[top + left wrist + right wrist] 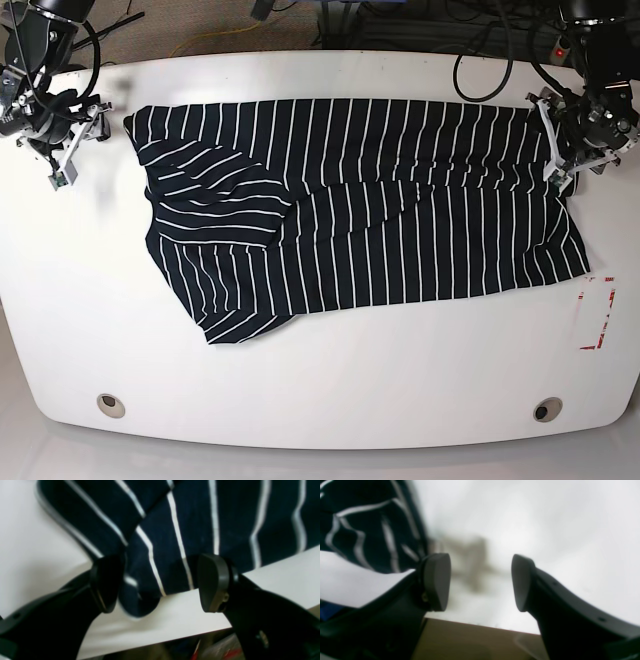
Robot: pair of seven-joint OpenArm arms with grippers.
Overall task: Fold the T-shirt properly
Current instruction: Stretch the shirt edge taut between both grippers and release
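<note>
T-shirt (360, 215) lying spread across the counter (320, 390), long axis running between its side edges; left pincer (160, 582) gaping apart, straddling the cloth's corner; right pincer (481, 582) standing apart, empty, just beside the opposite end.

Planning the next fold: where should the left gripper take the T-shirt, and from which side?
Probably the corner of the T-shirt lying between the open fingers of the left gripper. It's a thin edge flat on the table, near the table's rim, so come in low from outside the shirt's end and pinch the hem.
</note>
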